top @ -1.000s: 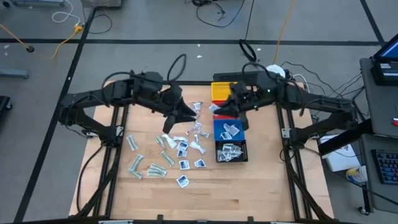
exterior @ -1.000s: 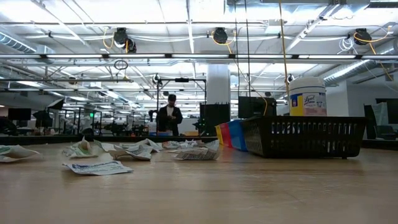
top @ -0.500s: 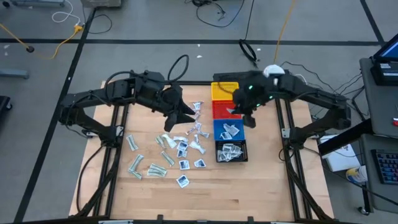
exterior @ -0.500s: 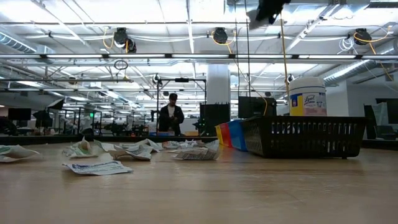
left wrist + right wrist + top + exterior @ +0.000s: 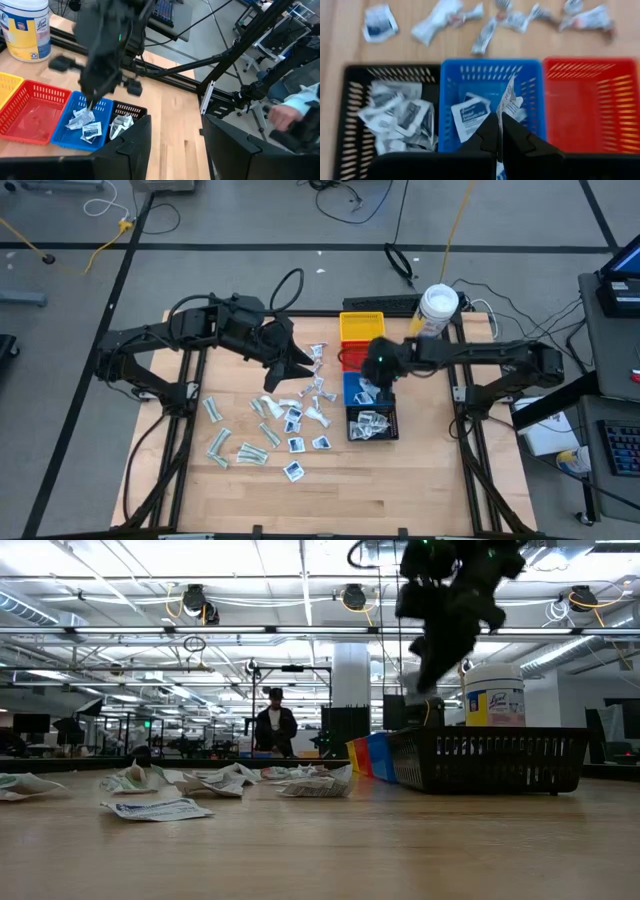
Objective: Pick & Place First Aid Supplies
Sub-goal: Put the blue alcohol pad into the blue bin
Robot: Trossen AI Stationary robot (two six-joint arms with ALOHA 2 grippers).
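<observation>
The right gripper (image 5: 500,131), clenched on a white sachet (image 5: 509,102), hovers over the blue bin (image 5: 492,70); releasing comes next. The left gripper (image 5: 296,360) waits, half-open, empty.

The other arm's gripper (image 5: 92,102) hangs over the blue bin (image 5: 75,130), which holds white packets (image 5: 86,124). A red bin (image 5: 30,110) and a black bin (image 5: 127,112) flank it. The white jar (image 5: 25,30) stands near the table (image 5: 172,130) edge, and a person's hand (image 5: 282,117) shows beyond.
</observation>
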